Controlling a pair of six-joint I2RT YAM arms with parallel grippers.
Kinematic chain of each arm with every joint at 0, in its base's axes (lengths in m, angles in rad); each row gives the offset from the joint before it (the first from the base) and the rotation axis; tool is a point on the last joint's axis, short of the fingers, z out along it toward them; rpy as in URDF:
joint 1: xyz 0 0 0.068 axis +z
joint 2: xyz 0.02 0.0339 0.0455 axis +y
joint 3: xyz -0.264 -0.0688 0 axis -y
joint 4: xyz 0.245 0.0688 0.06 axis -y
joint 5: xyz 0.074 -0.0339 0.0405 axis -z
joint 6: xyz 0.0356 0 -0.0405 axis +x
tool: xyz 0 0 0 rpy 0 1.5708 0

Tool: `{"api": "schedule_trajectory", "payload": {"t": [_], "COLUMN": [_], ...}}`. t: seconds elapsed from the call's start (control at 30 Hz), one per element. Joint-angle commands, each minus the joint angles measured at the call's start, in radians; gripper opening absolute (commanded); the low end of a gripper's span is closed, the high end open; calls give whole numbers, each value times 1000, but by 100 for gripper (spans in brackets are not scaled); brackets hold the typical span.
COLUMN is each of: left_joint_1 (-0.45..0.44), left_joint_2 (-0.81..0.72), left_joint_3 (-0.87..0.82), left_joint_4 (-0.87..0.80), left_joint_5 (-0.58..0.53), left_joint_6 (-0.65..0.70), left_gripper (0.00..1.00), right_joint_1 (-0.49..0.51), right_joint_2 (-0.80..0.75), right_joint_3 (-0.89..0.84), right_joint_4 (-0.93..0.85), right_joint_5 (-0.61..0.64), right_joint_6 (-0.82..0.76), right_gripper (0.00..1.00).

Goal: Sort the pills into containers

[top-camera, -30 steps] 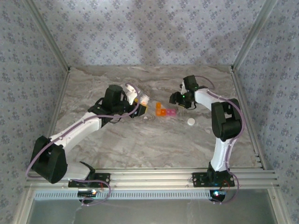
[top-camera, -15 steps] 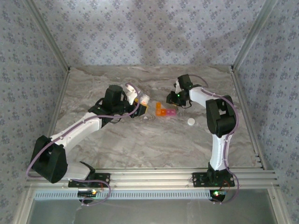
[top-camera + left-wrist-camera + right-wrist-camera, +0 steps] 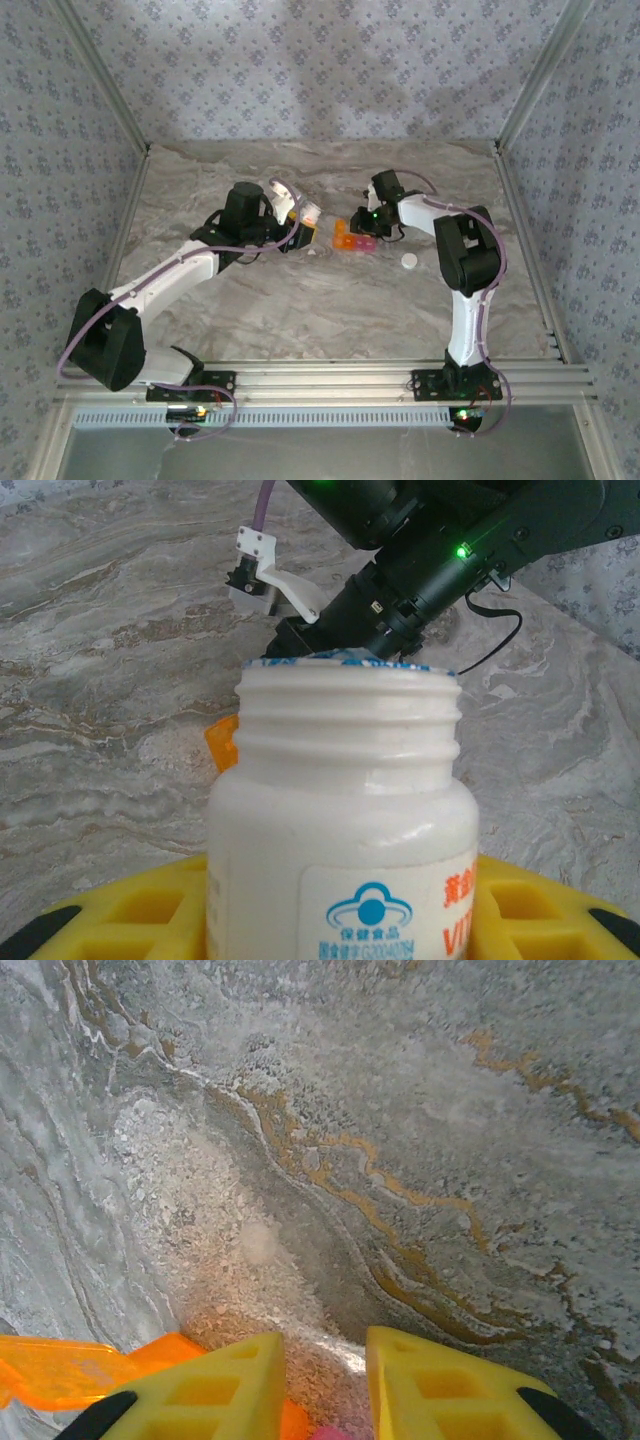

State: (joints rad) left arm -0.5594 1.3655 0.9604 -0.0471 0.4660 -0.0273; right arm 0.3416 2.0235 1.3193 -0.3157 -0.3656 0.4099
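My left gripper (image 3: 293, 233) (image 3: 335, 915) is shut on a white bottle (image 3: 306, 214) (image 3: 340, 810) with its cap off, its mouth tilted toward the containers. The containers (image 3: 353, 240), one orange and one pink, lie at mid-table. An orange corner (image 3: 222, 742) peeks out behind the bottle. My right gripper (image 3: 363, 221) (image 3: 325, 1360) sits over the containers, its yellow fingers (image 3: 215, 1385) partly closed beside the orange part (image 3: 60, 1370) and a pink bit (image 3: 330, 1433). The pills are hidden; I cannot see into the bottle.
A white round cap (image 3: 409, 261) lies right of the containers. A small white speck (image 3: 312, 252) rests on the marble below the bottle. Aluminium rails (image 3: 520, 250) frame the table's sides and its near edge.
My right gripper has swung left from beyond the containers onto them, and its fingers have partly closed. The left arm and the bottle have stayed still.
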Motion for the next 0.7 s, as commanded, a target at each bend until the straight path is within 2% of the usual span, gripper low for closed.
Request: {"api": "schedule_trajectory", "payload": {"t": [0.0,0.5,0.6,0.67], "left_joint_1": [-5,-5,-5,-5], "left_joint_2": [9,5,12,16], "left_joint_3": [11,-4,-6,-12], "left_joint_4": [45,43,43,42], "left_joint_5": [35,31,37,42], "left_joint_6": [11,9,13,16], "left_gripper": [0,0,0,0], "right_joint_1": [32,115,124,121], "right_joint_2": [-34,-70,-93,-114], "right_joint_3": [-45,-118,-153,-159], "right_joint_4": [4,77,83,85], "right_joint_5": [-32,-65,-70,-62], "right_joint_6": [14,62,69,73], "right_gripper": [29,28,30,36]}}
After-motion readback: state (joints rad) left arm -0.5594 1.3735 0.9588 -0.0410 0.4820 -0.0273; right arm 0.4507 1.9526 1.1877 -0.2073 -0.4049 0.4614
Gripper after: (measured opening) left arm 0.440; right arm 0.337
